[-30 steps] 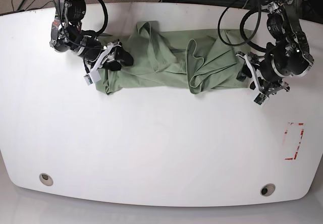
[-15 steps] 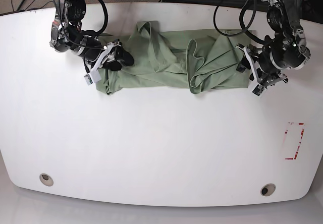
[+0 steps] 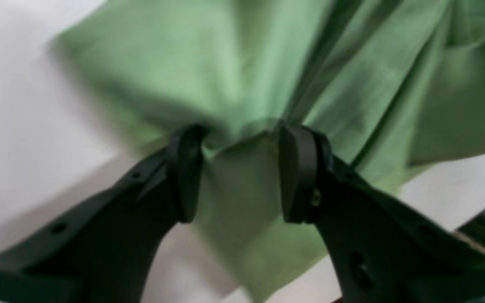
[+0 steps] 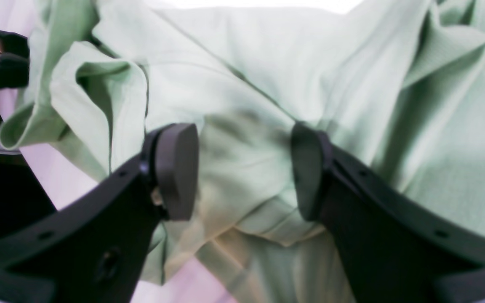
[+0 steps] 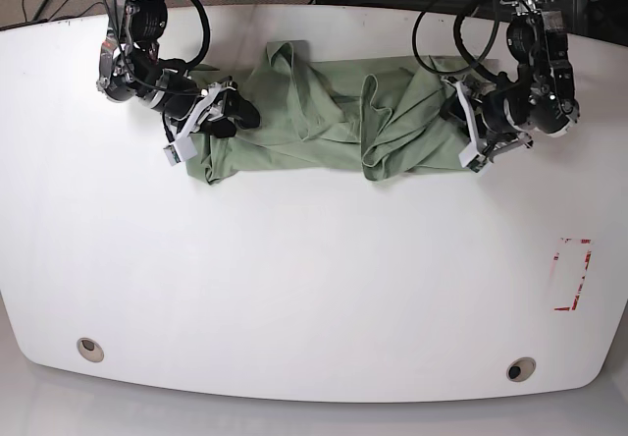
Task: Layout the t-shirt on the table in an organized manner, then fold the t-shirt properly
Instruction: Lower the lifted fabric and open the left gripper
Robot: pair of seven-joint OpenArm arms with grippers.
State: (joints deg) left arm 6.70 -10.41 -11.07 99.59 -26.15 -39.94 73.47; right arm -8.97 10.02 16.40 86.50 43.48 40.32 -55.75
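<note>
End effectors parted at both ends of the bunched t-shirt; nothing pinched.
Left wrist: left end effector (image 3: 238,172) straddles a fabric peak. Right wrist: right end effector (image 4: 242,172) likewise agape over cloth. Base: t-shirt (image 5: 324,127) lies crumpled at the surface's (image 5: 294,289) far side; opposite hems should be gripped, then drawn apart evenly.

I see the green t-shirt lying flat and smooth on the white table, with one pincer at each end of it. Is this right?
Not quite. The t-shirt is not flat and smooth: the base view shows it bunched in folds and ridges. The rest holds: it lies on the white table, with the left pincer and right pincer at its ends.
</note>
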